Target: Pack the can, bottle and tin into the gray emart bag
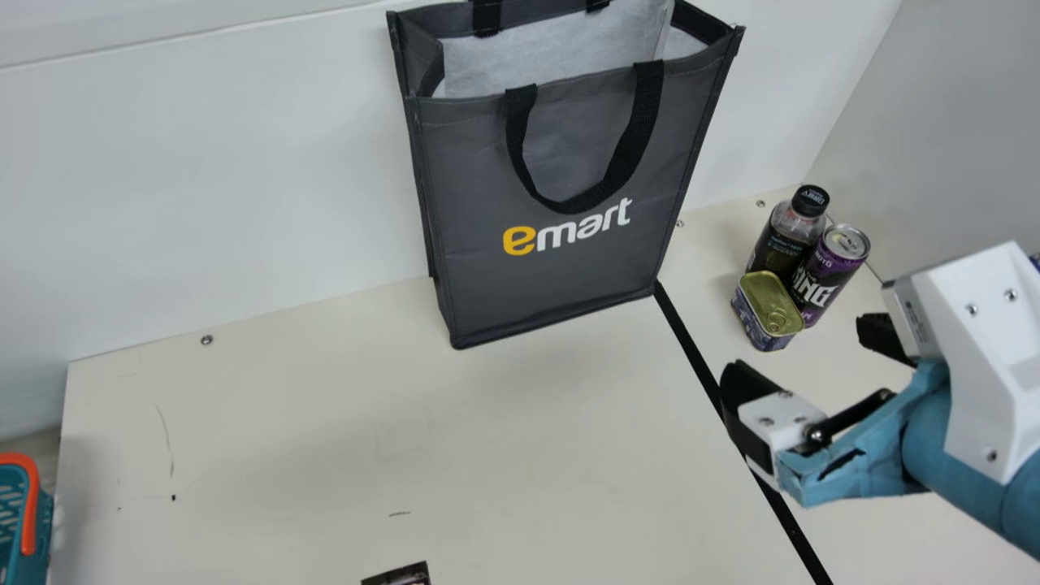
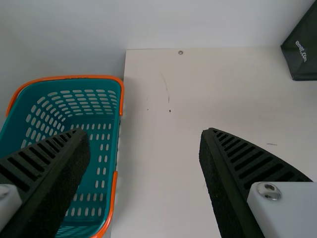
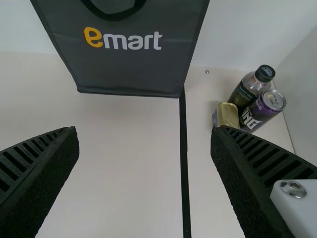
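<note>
The gray emart bag (image 1: pixel 561 268) stands upright at the back wall, its top open and a strap hanging down its front. In the right back corner the bottle (image 1: pixel 784 236), purple can (image 1: pixel 827 272) and tin (image 1: pixel 768 313) stand close together, the tin in front. My right gripper (image 1: pixel 800 345) is open above the table, nearer than the tin. In the right wrist view my right gripper (image 3: pixel 144 131) has nothing between its fingers; the bag (image 3: pixel 124 69), tin (image 3: pixel 228 115), bottle (image 3: pixel 250 88) and can (image 3: pixel 263 109) are beyond it. My left gripper (image 2: pixel 144 134) is open and holds nothing.
A teal basket with orange handles (image 2: pixel 101 148) stands beside the table's left edge. Black tape (image 1: pixel 691 337) runs forward from the bag's right corner. A small dark printed object (image 1: pixel 400 575) lies at the table's front. Walls rise behind and at the right.
</note>
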### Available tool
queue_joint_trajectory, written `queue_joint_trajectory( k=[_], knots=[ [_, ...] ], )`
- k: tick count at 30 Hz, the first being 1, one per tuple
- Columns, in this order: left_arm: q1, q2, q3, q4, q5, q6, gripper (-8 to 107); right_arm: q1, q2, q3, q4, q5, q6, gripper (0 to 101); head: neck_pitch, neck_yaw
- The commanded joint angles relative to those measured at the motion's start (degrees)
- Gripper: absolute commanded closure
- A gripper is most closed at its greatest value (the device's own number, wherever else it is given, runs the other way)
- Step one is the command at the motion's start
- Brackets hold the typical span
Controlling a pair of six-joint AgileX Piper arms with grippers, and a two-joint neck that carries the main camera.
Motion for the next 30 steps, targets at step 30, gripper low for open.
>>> queue_joint_trajectory(
  k=[30],
  knots=[
    [0.00, 0.00, 0.00, 0.00, 0.00, 0.00, 9, 1.40, 14.38, -21.07, -3.61, -0.05, -7.03, 10, -1.30, -0.14]
  ],
)
